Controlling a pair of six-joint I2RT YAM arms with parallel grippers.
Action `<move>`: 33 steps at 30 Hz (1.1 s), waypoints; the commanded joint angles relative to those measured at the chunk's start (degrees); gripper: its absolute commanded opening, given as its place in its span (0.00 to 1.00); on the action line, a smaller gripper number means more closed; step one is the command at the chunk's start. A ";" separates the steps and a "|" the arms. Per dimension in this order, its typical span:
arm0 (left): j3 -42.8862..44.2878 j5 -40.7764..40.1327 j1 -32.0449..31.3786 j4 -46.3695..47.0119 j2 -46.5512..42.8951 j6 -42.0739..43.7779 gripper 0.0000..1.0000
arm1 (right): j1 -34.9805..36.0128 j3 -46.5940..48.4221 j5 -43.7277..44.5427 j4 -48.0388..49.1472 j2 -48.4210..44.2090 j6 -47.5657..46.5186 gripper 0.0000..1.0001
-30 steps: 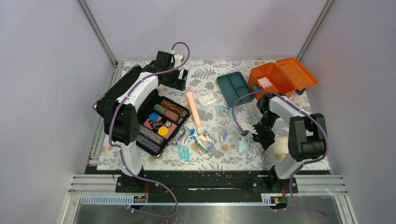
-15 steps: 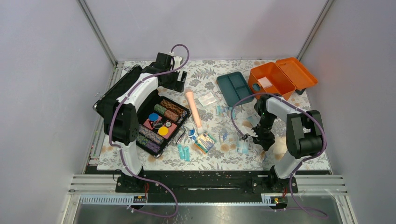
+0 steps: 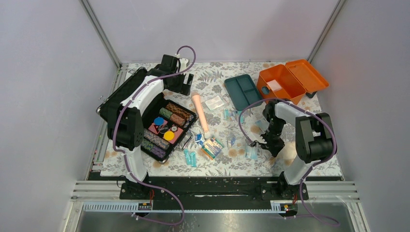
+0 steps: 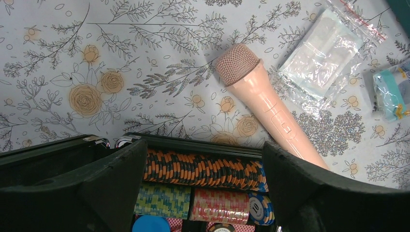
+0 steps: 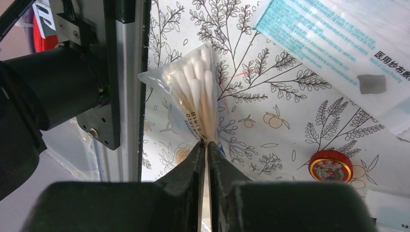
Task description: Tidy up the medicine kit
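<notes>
R gripper has closed, pinching clear plastic swab bag; L gripper gaping.

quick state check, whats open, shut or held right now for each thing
medicine kit: lid open, tray out
inner tray: out of the kit, lying beside it
chip case: open
bag of cotton swabs: pinched at one end
left gripper: open, holding nothing
right gripper: shut on the bag

One kit, one swab bag
</notes>
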 commanded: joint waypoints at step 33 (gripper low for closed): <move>11.43 -6.67 0.87 -10.35 1.57 9.06 0.88 | -11.35 50.10 33.00 37.65 10.78 140.73 0.00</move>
